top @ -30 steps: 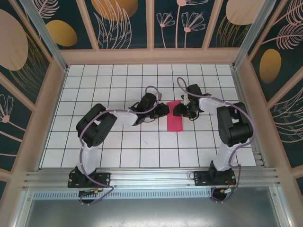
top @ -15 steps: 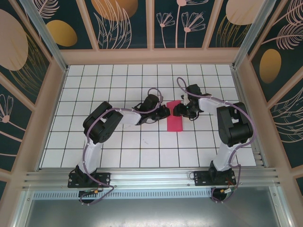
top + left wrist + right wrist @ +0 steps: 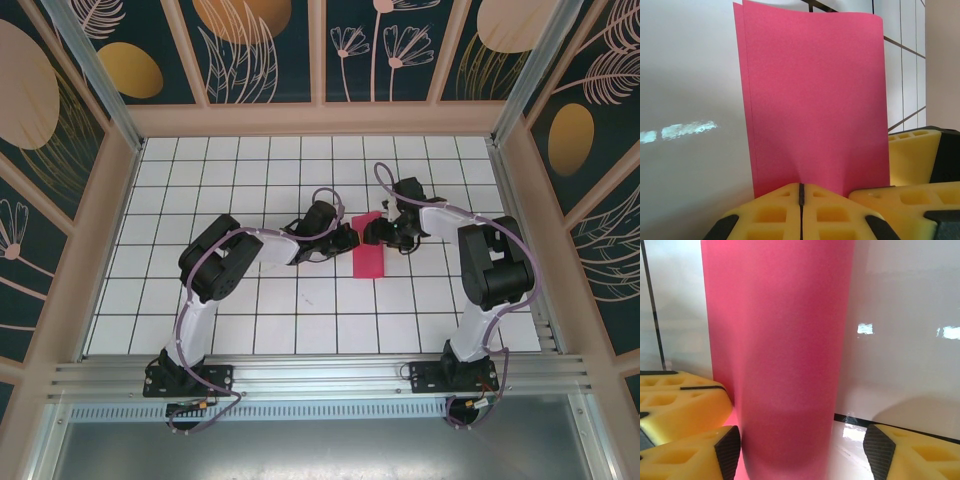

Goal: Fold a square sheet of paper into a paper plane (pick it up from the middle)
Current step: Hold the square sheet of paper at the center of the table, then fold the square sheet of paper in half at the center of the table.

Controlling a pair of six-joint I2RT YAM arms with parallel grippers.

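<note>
Left end effector (image 3: 800,189): clamps your square sheet of paper (image 3: 815,100), anchoring it
Right end effector (image 3: 802,450): jaws spread, astride it

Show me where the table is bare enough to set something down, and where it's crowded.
Bare: the far rows of the table along the back wall; the near tiles between the two arm bases; the tiles by the left wall. Crowded: the middle, where the left tool and right tool meet at the folded pink paper.
</note>
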